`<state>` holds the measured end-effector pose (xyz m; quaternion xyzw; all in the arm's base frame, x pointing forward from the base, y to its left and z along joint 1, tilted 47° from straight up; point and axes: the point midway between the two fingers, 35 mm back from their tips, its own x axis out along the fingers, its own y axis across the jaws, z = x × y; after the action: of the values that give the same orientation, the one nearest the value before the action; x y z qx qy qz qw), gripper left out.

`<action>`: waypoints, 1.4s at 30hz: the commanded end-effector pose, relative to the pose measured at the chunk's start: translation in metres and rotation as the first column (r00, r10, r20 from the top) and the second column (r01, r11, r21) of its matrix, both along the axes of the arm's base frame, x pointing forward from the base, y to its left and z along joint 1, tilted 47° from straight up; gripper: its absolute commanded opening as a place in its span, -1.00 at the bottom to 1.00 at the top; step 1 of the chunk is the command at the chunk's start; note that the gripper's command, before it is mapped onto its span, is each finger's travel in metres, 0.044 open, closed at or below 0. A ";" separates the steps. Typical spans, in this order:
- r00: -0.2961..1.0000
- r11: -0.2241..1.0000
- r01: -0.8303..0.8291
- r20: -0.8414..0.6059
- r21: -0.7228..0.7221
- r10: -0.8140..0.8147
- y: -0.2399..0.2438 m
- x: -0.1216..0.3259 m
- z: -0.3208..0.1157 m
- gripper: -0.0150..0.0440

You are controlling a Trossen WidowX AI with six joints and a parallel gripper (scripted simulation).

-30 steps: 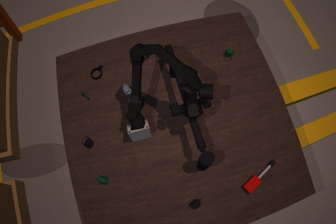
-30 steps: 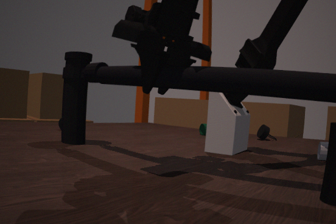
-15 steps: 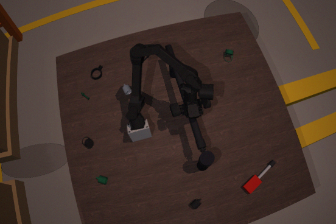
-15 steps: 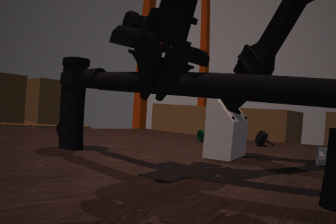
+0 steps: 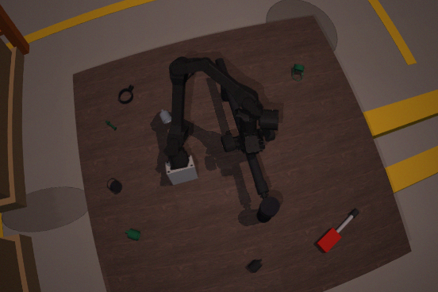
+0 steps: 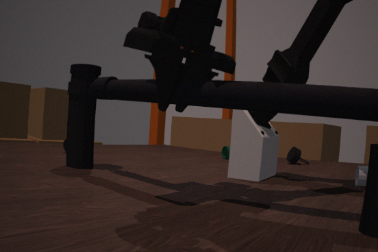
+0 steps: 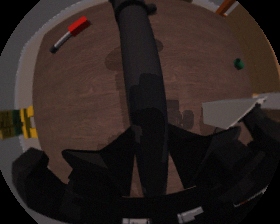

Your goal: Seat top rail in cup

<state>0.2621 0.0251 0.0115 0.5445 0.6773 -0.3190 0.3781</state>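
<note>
The fence rail (image 5: 257,174) (image 6: 274,96) (image 7: 138,55) is a long dark tube, held raised and about level. The big dark post (image 5: 269,207) (image 6: 81,129) stands upright under its post cap (image 6: 85,68). The brace band (image 6: 77,87) is up just below that cap. The rail-end cup (image 6: 104,85) is on the band, facing the rail. The rail's end is at the cup's mouth; how deep it sits inside is hidden. My gripper (image 5: 252,144) (image 6: 172,103) (image 7: 147,125) is shut on the rail, a short way from the cup, fingertips showing below it. The loop cap is hidden or too dark to tell.
A smaller dark post (image 6: 371,191) stands at the rail's other side. The white arm base (image 5: 183,174) (image 6: 251,153) is beside the rail. A red-headed tool (image 5: 329,240) (image 7: 78,25), a dark fitting (image 5: 255,265), a green fitting (image 5: 133,234) and a grey cap (image 5: 166,117) lie around.
</note>
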 end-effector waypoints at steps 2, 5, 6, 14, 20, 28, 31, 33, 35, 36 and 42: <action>1.000 1.000 0.005 0.008 -0.022 -0.005 -0.008 0.002 0.000 -0.49; 1.000 1.000 0.002 0.002 -0.006 -0.002 -0.003 0.001 0.000 -0.49; 1.000 1.000 0.002 0.002 -0.006 -0.002 -0.003 0.001 0.000 -0.49; 1.000 1.000 0.002 0.002 -0.006 -0.002 -0.004 0.001 -0.001 -0.49; 1.000 1.000 0.002 0.002 -0.007 -0.002 -0.006 0.001 -0.003 -0.49; 1.000 1.000 0.002 0.003 -0.007 -0.002 -0.009 0.002 -0.005 -0.49; 1.000 1.000 0.002 0.003 -0.007 -0.002 -0.010 0.002 -0.006 -0.49; 1.000 1.000 0.002 0.003 -0.007 -0.002 -0.011 0.002 -0.007 -0.49; 1.000 1.000 0.002 0.003 -0.007 -0.002 -0.012 0.002 -0.007 -0.49; 1.000 1.000 0.002 0.003 -0.007 -0.002 -0.013 0.002 -0.008 -0.49; 1.000 1.000 0.002 0.003 -0.007 -0.002 -0.015 0.003 -0.009 -0.49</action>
<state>0.2640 0.0165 0.0037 0.5452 0.6789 -0.3169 0.3760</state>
